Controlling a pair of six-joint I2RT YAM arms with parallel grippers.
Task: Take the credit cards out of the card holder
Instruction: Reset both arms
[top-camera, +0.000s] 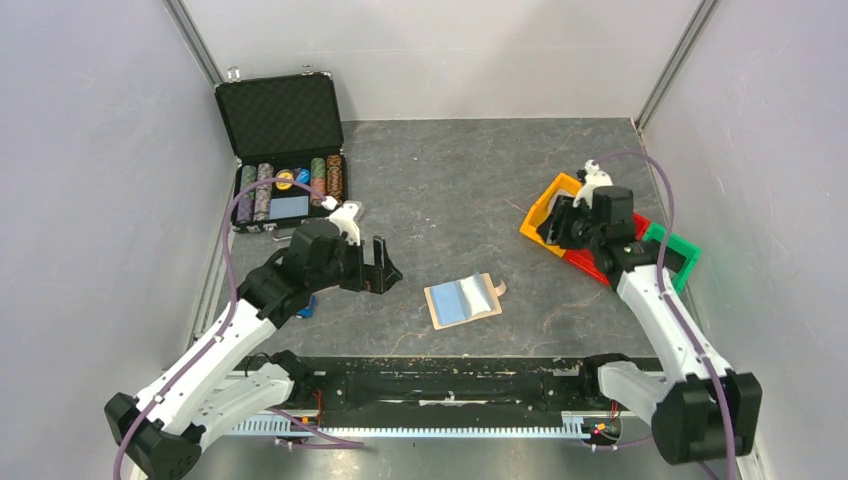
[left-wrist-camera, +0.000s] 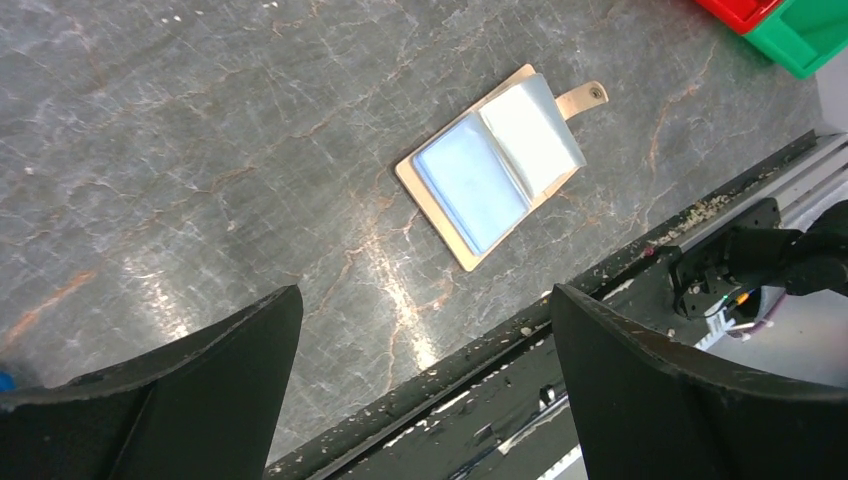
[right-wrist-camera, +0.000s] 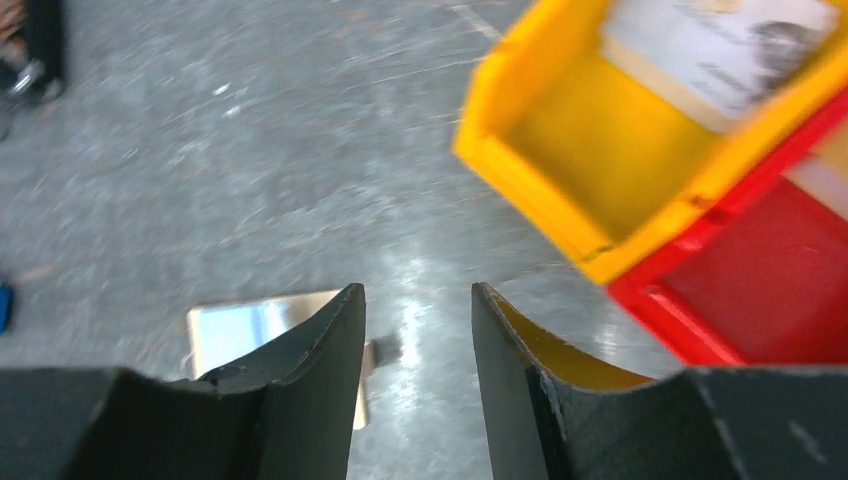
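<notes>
A grey marbled worktop (top-camera: 480, 180) fills the scene, walled in on three sides. In its far left corner a black chip case (top-camera: 285, 150) stands open, with rows of striped poker chips (top-camera: 290, 180) in its lower half. Along the right edge three plastic bins sit touching in a slanted row: an orange bin (top-camera: 548, 205) farthest out, then a red bin (top-camera: 585, 262), then a green bin (top-camera: 680, 255) nearest the wall.

My left tool (top-camera: 385, 268) hangs above the worktop left of centre. It is spread wide with nothing between its fingers, and the card holder is well apart from it, to its right. My right tool (top-camera: 560, 222) hovers at the orange bin's edge. Its fingers are parted by a narrow gap and hold nothing.

The card holder (top-camera: 464, 299) lies open and flat near the middle of the near edge. Its light blue lining faces up, one pale leaf is lifted, and its small tan tab points towards the right edge. I cannot tell whether its pockets hold cards.

One pale credit card (right-wrist-camera: 720, 50) with dark print lies inside the orange bin, blurred in my right wrist view.
</notes>
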